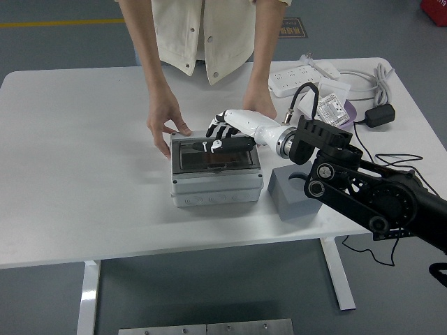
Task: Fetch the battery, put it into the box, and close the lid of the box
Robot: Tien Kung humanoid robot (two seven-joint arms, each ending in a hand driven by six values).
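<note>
White table [84, 181] carries one grey box [215, 178], its clear lid [209, 155] lying nearly flat. One robot hand [225, 136], the right, rests spread on that lid, likely pressing it shut. One person's hand braces the box's back, probably steadying it. Battery shows dimly under the lid.

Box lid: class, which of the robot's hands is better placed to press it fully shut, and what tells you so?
Right. The right hand already lies flat on the lid of the box, fingers extended. No left arm is in view. A person's hand steadies the box's far left corner.
</note>
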